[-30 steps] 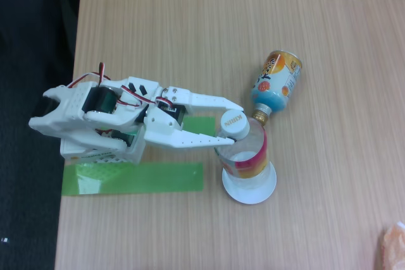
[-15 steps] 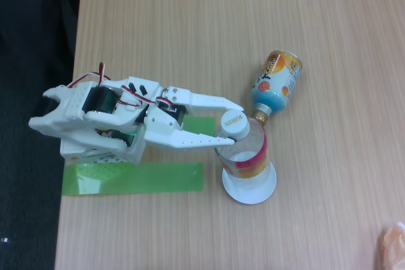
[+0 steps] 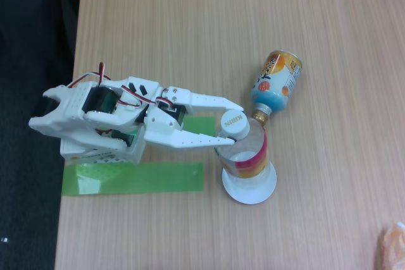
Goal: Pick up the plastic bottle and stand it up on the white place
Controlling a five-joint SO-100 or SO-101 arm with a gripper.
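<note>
Where the white arm reaches rightward in the fixed view, its gripper (image 3: pixel 226 121) sits at the neck of the plastic bottle (image 3: pixel 245 150), one finger above the white cap and one below it; whether the fingers press the bottle or stand slightly off it cannot be told. That bottle stands upright on the white place (image 3: pixel 249 189), its red and yellow label band just above the plate. An orange-and-blue can (image 3: pixel 276 83) lies on its side just above-right of the cap. Green tape strips (image 3: pixel 133 177) lie on the wooden tabletop (image 3: pixel 190 30) beneath the arm.
</note>
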